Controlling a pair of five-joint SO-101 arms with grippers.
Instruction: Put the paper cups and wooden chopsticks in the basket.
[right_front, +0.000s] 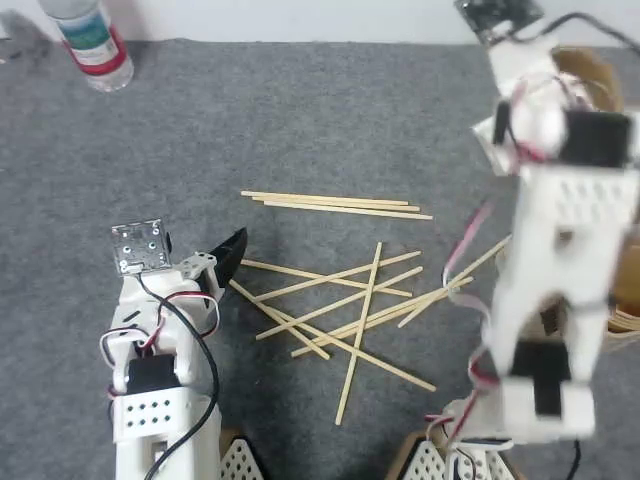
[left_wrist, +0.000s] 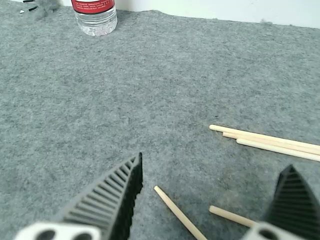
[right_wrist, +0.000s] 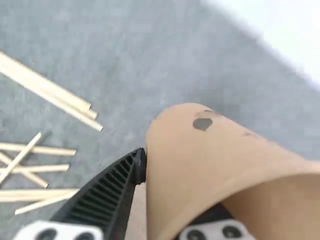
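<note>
The grey felt surface (right_front: 300, 120) takes up most of the shot. At its right edge there's what I think is the basket (right_front: 628, 322), a bit of woven rim showing beside the raised right arm, but I can't tell for sure.

The right claw (right_wrist: 165, 190) is clamped on a brown paper cup (right_wrist: 225, 160). One jaw sits on the outside wall and the other seems to be inside the rim. The cup hangs up in the air at the far right. It's light and thin-walled, so it'll crush if squeezed hard. Pinching the wall at the rim like this looks about right to me.

A plastic bottle (right_front: 90, 40) stands off in the far-left corner, not part of the job.

The left claw (left_wrist: 214, 167) is low over the surface, jaws spread wide and holding nothing, just beside the near ends of the chopsticks (right_front: 350, 300). Those lie in a crisscross pile mid-surface, with three more side by side (right_front: 340, 205) just beyond. They're stiff, light, thin and roll easily, so I'd grab one across its middle where nothing overlaps it.
</note>
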